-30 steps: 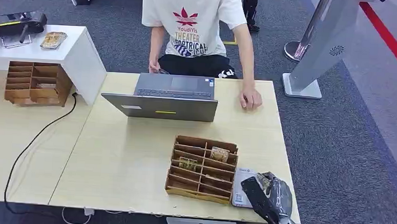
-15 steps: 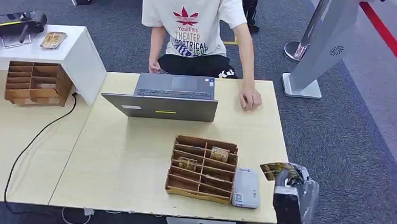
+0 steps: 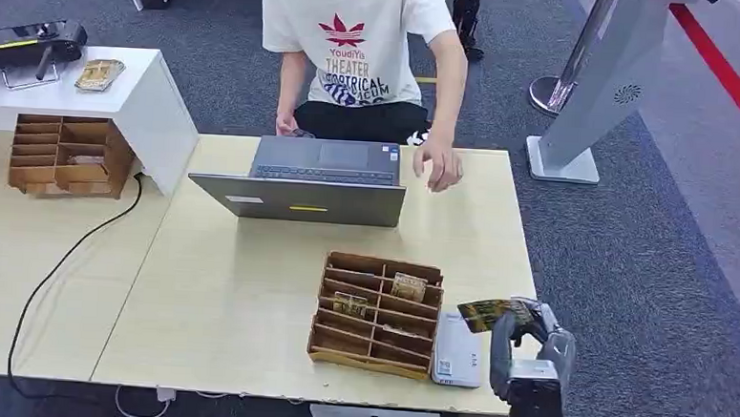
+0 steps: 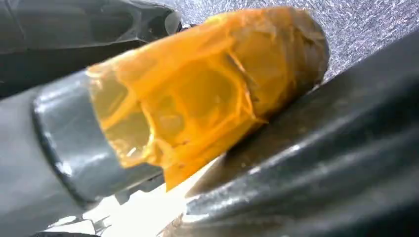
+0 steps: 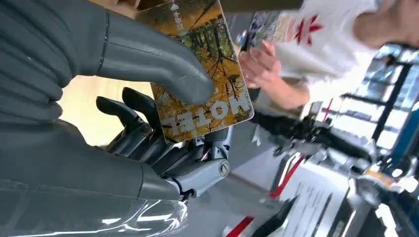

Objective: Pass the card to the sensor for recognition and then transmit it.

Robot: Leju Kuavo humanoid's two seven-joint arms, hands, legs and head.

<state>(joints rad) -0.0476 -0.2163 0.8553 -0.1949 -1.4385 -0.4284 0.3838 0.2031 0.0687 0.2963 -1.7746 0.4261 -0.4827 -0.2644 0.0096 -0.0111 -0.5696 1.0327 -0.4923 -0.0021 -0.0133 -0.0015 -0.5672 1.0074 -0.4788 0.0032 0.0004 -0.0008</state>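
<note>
Card (image 3: 483,314) pinched in the right robot hand (image 3: 529,333) hangs above the sensor's (image 3: 456,350) right edge.

Evenly and brightly lit from overhead in the head view, with soft, faint shadows under the laptop (image 3: 302,200) and wooden organizer (image 3: 374,314) on the pale tabletop (image 3: 228,287). Sharp across most of that picture, slightly soft at the moving person's hand (image 3: 438,164). Only slightly soft in the left wrist view: orange tape's creases clear, white patch blown out. Strong backlight and glare behind the card (image 5: 202,74) in the right wrist view; background blurred and overexposed.
</note>
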